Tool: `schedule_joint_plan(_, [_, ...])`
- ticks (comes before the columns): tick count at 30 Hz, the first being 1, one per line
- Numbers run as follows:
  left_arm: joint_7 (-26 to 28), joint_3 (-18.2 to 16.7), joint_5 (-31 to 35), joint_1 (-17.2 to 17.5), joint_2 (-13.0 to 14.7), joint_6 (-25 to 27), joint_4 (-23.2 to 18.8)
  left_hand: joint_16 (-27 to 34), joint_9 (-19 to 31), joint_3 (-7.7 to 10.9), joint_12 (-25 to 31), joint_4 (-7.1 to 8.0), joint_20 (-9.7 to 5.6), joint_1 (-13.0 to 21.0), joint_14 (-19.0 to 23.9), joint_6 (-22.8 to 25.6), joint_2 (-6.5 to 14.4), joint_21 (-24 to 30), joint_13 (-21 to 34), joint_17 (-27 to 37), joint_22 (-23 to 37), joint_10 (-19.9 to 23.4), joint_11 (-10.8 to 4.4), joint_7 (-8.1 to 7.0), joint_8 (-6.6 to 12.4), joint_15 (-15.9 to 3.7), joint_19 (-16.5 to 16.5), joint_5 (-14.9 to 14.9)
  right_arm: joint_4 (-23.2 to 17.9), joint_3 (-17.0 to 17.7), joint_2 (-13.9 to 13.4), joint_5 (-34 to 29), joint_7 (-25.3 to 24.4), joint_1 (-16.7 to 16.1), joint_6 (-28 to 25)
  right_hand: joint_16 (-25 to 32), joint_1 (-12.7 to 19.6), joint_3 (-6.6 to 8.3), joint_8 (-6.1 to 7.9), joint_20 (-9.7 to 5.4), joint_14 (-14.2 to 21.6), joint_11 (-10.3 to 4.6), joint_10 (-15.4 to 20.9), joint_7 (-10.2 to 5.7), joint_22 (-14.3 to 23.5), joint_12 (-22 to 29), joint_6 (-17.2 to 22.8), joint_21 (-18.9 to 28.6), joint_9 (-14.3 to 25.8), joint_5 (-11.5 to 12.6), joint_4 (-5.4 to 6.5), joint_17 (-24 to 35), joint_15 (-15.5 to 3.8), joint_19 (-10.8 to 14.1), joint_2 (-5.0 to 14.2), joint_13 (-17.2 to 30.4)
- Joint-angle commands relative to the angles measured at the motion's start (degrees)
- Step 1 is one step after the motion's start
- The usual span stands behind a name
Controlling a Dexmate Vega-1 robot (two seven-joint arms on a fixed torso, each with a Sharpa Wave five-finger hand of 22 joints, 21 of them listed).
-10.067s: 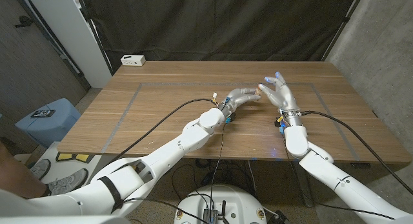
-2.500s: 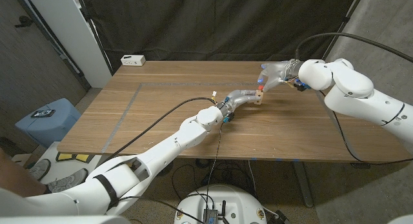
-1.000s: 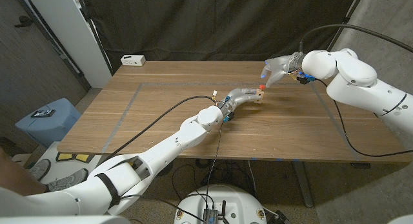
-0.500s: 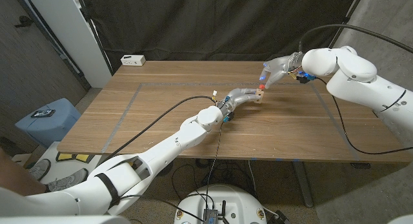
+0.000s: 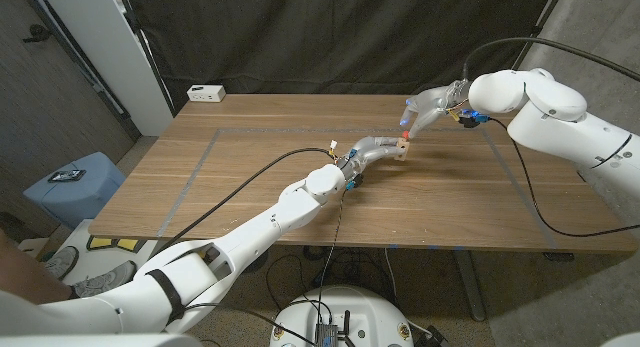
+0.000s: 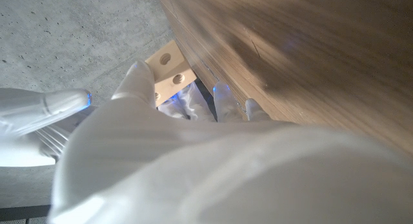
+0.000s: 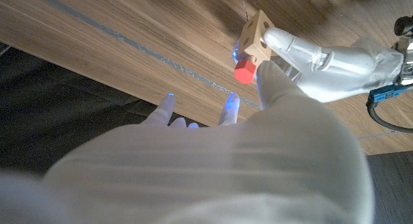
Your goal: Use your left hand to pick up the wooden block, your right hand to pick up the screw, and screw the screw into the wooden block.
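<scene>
- Head view, right of centre: the left hand (image 5: 374, 149) grips the wooden block (image 5: 400, 150) at its fingertips.
- The right hand (image 5: 424, 112) reaches down from the upper right, open at the red screw (image 5: 404, 136) that touches the block's top.

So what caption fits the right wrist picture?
Left hand holds the block; right hand at the red screw.

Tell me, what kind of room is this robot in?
Probably a lab or workshop for testing robots. A black curtain hangs behind the wooden table, the walls are bare concrete, and cables run along the robot's arms.
</scene>
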Motion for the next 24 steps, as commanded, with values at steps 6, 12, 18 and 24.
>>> schedule_joint_plan(6, [0.2,0.2,0.7,0.3,0.2,-0.5,-0.4,0.3,0.1,-0.33,0.1,-0.48,-0.20,-0.2,0.7,0.1,-0.1,0.3,0.0,0.1,0.2,-0.2,-0.01,-0.19,0.46,-3.39,0.1,0.4,1.0,-0.2,-0.5,3.8,0.3,1.2,-0.3,0.3,-1.5,-0.31,0.59,0.31,-0.5,0.68,-0.5,1.34,0.2,0.3,0.1,-0.1,0.4,-0.6,0.78,0.3,0.43,-0.3,0.12,0.2])
schedule_joint_plan(12, [0.3,0.2,1.0,0.4,0.3,-0.7,-0.6,0.3,0.1,-0.30,0.1,-0.64,-0.23,0.0,0.6,0.2,-0.1,0.3,0.0,0.1,0.2,-0.2,0.00,-0.20,0.50,-3.49,0.1,0.4,1.0,-0.2,-1.0,4.9,0.2,1.3,-0.6,0.4,-2.2,-0.56,0.65,0.36,-0.6,0.88,-0.5,1.90,0.2,0.3,0.1,-0.1,0.5,-0.8,1.06,0.3,0.63,-0.5,0.08,0.2])
schedule_joint_plan(18, [0.7,0.2,1.3,0.6,0.4,-1.0,-0.9,0.3,0.1,-0.27,0.1,-0.77,-0.20,0.2,0.6,0.1,-0.1,0.3,-0.1,0.1,0.2,-0.2,0.00,-0.22,0.50,-3.44,0.0,0.4,1.1,-0.2,-1.5,5.9,0.0,1.3,-1.0,0.4,-2.9,-0.78,0.75,0.41,-0.7,1.15,-0.5,2.22,0.2,0.3,0.2,-0.1,0.6,-0.9,1.33,0.4,0.72,-0.5,0.10,0.2])
schedule_joint_plan(24, [0.9,0.3,1.6,0.8,0.4,-1.2,-1.0,0.3,0.1,-0.25,0.1,-0.95,-0.31,0.3,0.6,0.2,-0.2,0.3,-0.1,0.1,0.2,-0.2,-0.01,-0.21,0.54,-3.57,0.0,0.3,1.3,0.2,-2.0,7.0,-0.7,1.0,-0.7,0.4,-3.6,-0.97,1.05,0.31,-0.6,1.45,-0.4,2.50,0.2,0.4,0.8,0.0,0.7,-1.0,1.58,0.4,0.82,-0.5,0.22,0.2])
